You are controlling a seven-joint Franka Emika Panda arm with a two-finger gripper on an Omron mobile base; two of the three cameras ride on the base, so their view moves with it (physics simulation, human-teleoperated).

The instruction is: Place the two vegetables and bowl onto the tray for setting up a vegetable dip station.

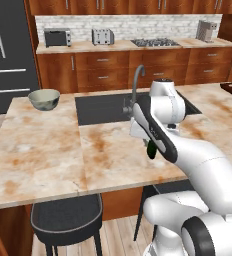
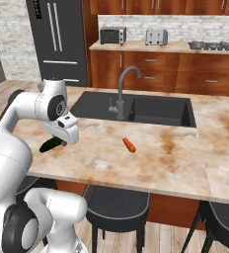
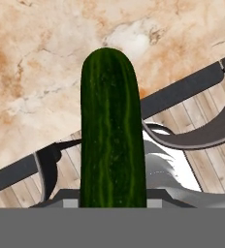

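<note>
Near the bench's front edge the pincer (image 2: 62, 142) is clenched on the cucumber (image 3: 112, 131), held clear of the surface. Keep the grip firm and travel level to the tray at the bench's far right. Further out, carrot (image 2: 129, 145) lies mid-bench; bowl (image 1: 44, 99) sits at the far left corner.

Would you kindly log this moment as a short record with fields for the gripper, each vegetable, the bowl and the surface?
gripper: shut on the cucumber
cucumber: dark green, held above the counter's front edge
carrot: lying on the counter in front of the sink
bowl: upright at the counter's far left corner
counter: marbled beige island with a dark sink
</note>
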